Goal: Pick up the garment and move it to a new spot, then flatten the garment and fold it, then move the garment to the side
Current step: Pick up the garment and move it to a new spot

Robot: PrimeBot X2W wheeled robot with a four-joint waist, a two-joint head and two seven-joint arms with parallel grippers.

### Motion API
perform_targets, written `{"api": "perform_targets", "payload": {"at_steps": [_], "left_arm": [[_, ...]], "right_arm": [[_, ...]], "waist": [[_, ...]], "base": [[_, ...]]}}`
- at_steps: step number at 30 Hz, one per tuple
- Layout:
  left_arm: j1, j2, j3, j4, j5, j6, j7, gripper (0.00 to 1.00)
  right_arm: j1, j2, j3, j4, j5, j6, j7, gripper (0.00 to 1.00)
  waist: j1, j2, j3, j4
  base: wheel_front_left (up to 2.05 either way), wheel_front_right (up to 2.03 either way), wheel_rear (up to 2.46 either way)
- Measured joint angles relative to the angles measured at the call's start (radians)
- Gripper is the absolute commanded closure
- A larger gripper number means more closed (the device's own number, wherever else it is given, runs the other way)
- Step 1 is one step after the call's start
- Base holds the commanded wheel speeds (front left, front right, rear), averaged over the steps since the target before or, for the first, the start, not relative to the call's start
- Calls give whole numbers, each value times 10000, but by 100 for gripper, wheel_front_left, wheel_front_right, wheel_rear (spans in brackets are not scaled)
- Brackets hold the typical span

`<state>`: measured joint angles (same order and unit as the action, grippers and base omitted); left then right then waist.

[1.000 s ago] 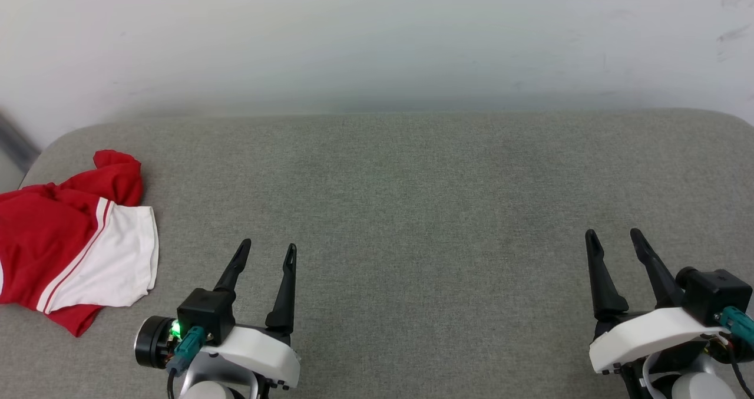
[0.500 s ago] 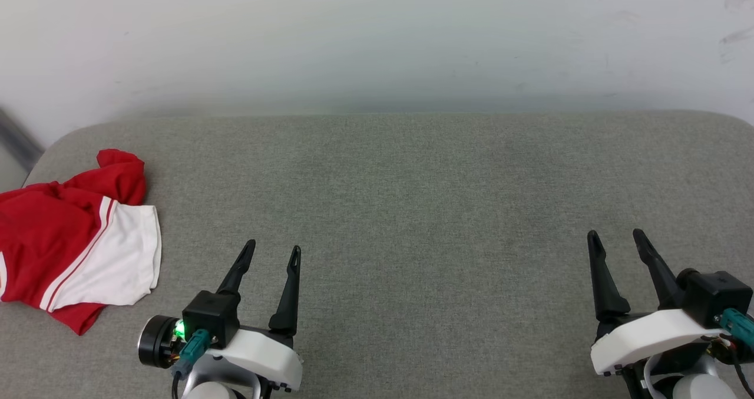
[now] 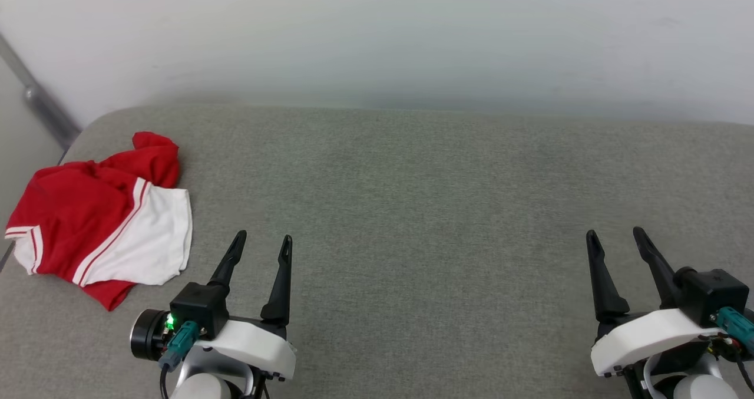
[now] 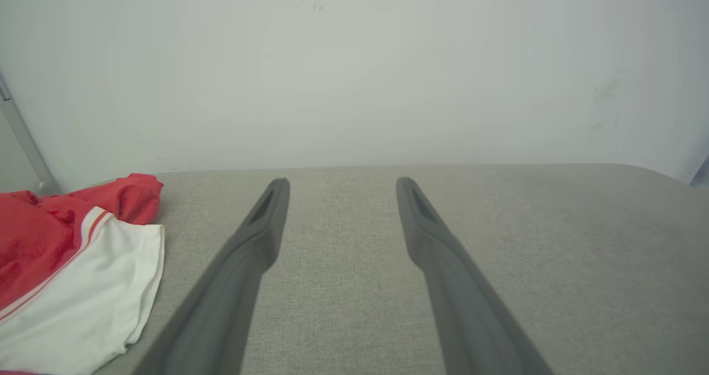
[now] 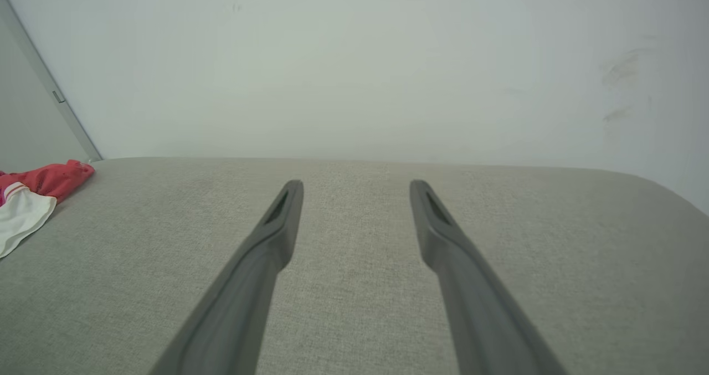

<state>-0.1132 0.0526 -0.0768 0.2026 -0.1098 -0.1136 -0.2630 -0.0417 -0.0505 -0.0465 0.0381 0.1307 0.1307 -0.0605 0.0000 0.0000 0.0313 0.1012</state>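
While the garment [image 3: 100,222] lies crumpled, left end effector [image 3: 263,236] spread, right end effector [image 3: 614,233] spread, both pointing forward.

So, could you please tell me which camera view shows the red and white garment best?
The head view: the whole crumpled garment lies in frame. The left wrist view crops it; the right wrist view catches a corner.

Left gripper [image 3: 264,236] and right gripper [image 3: 615,233], each two long tapered black fingers [image 3: 279,287], white wrist shells [image 3: 253,346], black camera blocks [image 3: 197,310], teal connectors [image 3: 179,341], green light [image 3: 171,322] on left.
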Motion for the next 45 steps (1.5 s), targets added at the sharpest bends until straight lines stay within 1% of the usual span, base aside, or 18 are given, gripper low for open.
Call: {"api": "perform_targets", "payload": {"at_steps": [16, 21, 26, 34, 41, 45], "left_arm": [[-70, -15, 648, -40, -182, 263, -2, 0], [-80, -19, 917, -86, -186, 290, 0, 0], [-71, -17, 1177, -105, -161, 288, -2, 0], [-27, -17, 1358, -19, -178, 251, -2, 0], [-44, -17, 1444, 125, -270, 245, -2, 0], [-498, -17, 1496, 405, -445, 242, -2, 0]], "right_arm": [[-62, -2, 337, -566, -608, 0, 410, 0], [-137, -84, 491, -711, -752, 2, 468, 0], [-196, -92, 598, -777, -794, 2, 468, 0], [-221, -92, 798, -911, -817, 2, 435, 0], [-371, -86, 899, -1014, -775, 2, 439, 0], [-526, -132, 920, -1170, -775, 2, 525, 0]], "waist": [[0, 0, 185, 2175], [0, 0, 251, 2844], [0, 0, 288, 3365], [0, 0, 309, 3779], [0, 0, 448, 3772], [0, 0, 694, 3715]], "base": [[0, 0, 0], [0, 0, 0], [0, 0, 0], [0, 0, 0], [0, 0, 0], [0, 0, 0]]}}
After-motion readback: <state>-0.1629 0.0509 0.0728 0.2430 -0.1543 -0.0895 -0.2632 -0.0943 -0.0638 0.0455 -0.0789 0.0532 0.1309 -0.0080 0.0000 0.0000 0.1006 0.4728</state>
